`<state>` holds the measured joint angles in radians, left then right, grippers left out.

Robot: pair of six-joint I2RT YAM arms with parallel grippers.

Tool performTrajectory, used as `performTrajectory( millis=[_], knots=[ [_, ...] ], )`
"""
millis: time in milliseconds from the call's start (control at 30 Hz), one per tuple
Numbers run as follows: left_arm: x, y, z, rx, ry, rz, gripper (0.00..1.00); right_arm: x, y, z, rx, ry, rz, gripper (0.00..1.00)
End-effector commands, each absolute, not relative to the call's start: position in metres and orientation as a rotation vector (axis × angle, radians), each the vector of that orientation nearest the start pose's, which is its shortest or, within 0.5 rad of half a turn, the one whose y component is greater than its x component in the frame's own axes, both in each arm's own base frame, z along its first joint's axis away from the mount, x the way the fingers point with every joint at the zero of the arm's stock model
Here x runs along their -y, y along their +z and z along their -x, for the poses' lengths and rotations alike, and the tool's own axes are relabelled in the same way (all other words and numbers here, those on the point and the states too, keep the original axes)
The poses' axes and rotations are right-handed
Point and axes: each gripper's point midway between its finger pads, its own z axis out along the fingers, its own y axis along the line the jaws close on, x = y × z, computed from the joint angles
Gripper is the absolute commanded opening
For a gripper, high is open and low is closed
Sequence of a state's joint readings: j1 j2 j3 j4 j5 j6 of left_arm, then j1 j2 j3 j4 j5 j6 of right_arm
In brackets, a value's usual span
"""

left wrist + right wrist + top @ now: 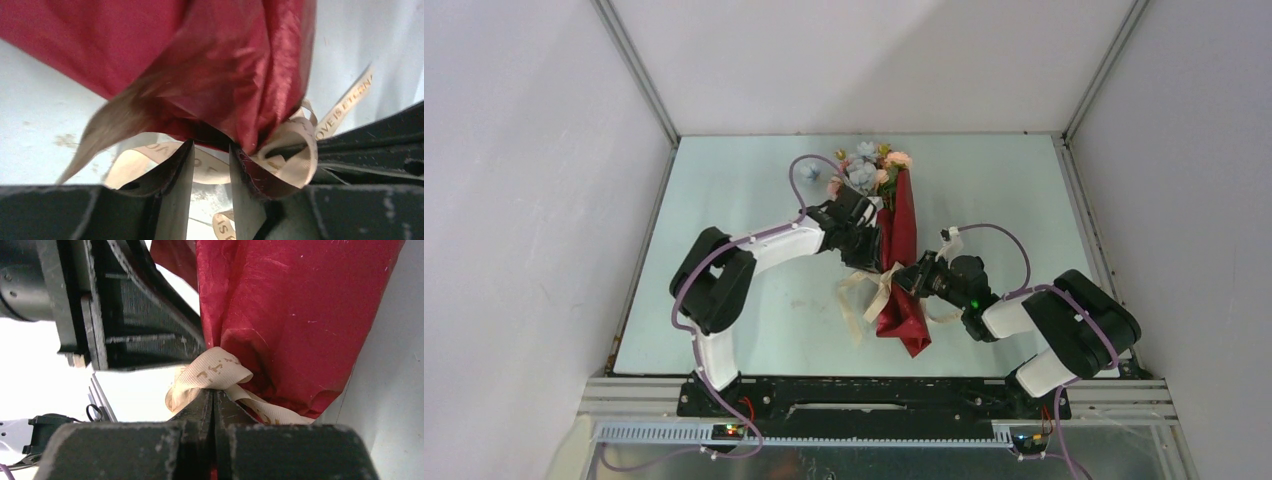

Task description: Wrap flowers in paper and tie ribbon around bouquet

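Flowers [864, 170] at the far end of the bundle: small pink rose heads and pale blue frilly clusters, fanned out over the pale green table [744, 200]. Below them runs the paper [902, 235], a long red cone that narrows to a gathered neck and then flares into a crumpled tail at the near end. Up close it is matte and fibrous, creased all over, with a faint sheen where it folds and a darker shade in the pleats.

Ribbon [864, 295] at the neck now: flat, woven, cream-beige, with gold lettering printed along it. It loops around the gathered paper, and loose tails curl off to the left across the table.

Left gripper [211, 147] comes in from the left at the middle of the bundle. Its two flat fingers [177, 190] stand a narrow gap apart, with bright table showing between them and the paper's pinched neck right at the tips. Whether they actually press on the paper, I cannot tell.

Right gripper [214, 395] reaches in from the other side at the neck. Its fingers are pressed flat together, with a loop of the ribbon pinched at the very tips, hard against the red paper.
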<state>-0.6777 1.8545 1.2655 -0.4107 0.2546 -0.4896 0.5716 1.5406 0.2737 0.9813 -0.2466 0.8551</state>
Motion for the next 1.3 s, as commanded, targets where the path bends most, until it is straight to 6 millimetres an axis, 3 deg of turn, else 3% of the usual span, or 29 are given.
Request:
performTrajectory(
  millis=[0, 300, 633, 933, 1267],
  knots=[
    [0.346, 0.096, -0.289, -2.578, -0.870, -0.488, 0.38, -0.255, 0.076, -0.269, -1.997, 1.154, -0.077, 0.00],
    [0.352, 0.108, -0.274, -2.544, -0.999, -0.485, 0.38, -0.255, 0.076, -0.270, -1.998, 1.121, -0.049, 0.00],
    [0.359, 0.118, -0.274, -2.520, -1.055, -0.478, 0.39, -0.255, 0.078, -0.270, -2.002, 1.032, -0.008, 0.00],
    [0.370, 0.102, -0.261, -2.571, -1.100, -0.519, 0.35, -0.262, 0.088, -0.271, -1.963, 1.078, 0.008, 0.00],
    [0.354, 0.079, -0.259, -2.656, -0.963, -0.499, 0.34, -0.263, 0.106, -0.270, -1.891, 1.084, 0.032, 0.00]
  ],
)
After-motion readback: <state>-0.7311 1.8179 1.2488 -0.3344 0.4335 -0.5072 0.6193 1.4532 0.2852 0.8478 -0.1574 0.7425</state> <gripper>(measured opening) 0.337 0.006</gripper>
